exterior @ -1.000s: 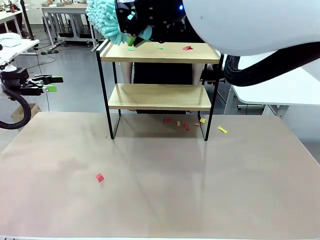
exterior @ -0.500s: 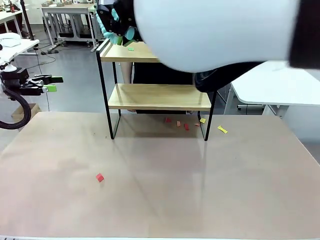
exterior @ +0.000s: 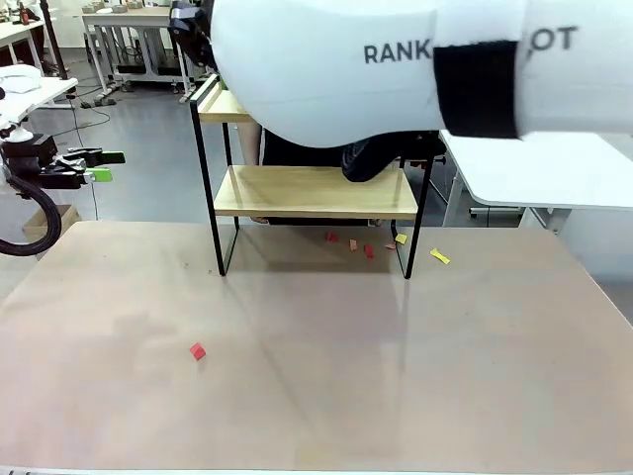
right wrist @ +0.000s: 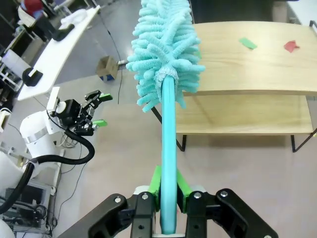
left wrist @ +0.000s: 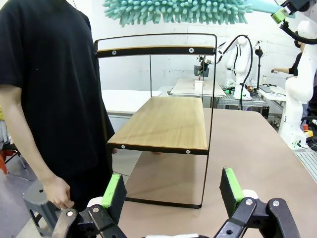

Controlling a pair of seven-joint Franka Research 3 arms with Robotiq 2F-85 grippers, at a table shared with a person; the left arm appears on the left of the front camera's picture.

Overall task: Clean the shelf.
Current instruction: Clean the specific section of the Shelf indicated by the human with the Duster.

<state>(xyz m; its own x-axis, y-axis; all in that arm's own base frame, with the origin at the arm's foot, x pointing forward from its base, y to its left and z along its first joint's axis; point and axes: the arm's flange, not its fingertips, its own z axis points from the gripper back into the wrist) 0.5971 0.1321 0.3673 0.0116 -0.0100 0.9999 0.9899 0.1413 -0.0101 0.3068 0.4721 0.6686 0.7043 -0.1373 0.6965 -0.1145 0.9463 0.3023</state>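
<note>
The shelf stands at the far middle of the table, its top board largely hidden by my right arm. In the right wrist view my right gripper is shut on the handle of a teal fluffy duster, whose head hangs over the left end of the shelf's top board. A green scrap and a red scrap lie on that board. My left gripper waits open off the table's left side, facing the shelf's end, with the duster above the top rail.
A person in a black shirt stands beside the shelf's far side. Paper scraps lie on the table: a red one front left, a yellow one by the shelf's right leg, several under the shelf. White tables stand around.
My right arm has swung across the front camera and now covers most of the top board. The duster has moved left along the board to its left end. The left arm has not moved.
</note>
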